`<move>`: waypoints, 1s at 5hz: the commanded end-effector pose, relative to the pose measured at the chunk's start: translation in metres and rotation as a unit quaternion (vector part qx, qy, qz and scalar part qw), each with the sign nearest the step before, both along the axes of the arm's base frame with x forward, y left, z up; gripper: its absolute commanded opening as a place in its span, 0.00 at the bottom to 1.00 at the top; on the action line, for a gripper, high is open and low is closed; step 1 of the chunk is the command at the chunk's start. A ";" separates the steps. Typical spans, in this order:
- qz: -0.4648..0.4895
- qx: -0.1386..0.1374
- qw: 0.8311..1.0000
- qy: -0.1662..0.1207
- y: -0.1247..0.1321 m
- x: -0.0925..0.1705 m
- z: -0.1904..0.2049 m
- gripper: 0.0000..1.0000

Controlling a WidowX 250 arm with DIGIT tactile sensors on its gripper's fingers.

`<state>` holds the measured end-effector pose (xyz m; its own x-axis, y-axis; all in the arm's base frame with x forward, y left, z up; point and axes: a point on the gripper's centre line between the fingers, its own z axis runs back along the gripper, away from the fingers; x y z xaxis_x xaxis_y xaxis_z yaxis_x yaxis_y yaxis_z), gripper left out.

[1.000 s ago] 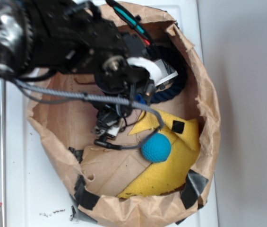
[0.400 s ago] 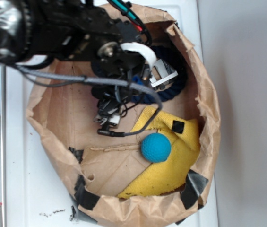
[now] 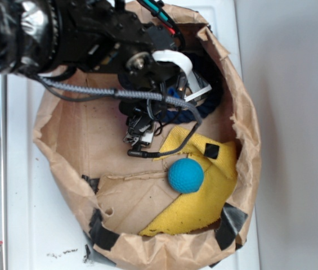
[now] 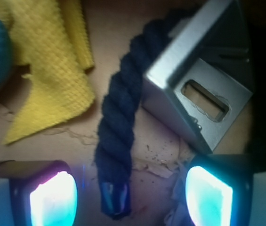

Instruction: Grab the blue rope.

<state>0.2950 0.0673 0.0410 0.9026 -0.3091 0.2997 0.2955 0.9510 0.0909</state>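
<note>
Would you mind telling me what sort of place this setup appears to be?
Probably a robot manipulation test bench, not a home. A cut-down brown paper bag patched with tape serves as a bin on a white surface, holding practice items: a blue rope, a teal ball and a yellow cloth.

White tabletop [image 3: 23, 225] – brown paper bag [image 3: 249, 129] on it, black crumbs [image 3: 63, 253] nearby.

The rope [image 4: 118, 136] at frame centre is crowded at right by a metal block [image 4: 196, 89]; bare cardboard is left beside it.
</note>
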 end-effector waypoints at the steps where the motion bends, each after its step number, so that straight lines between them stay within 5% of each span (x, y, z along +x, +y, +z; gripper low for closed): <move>1: -0.033 -0.008 0.999 -0.001 -0.023 0.005 -0.001 1.00; 5: -0.061 -0.014 0.998 0.006 -0.041 0.002 -0.002 1.00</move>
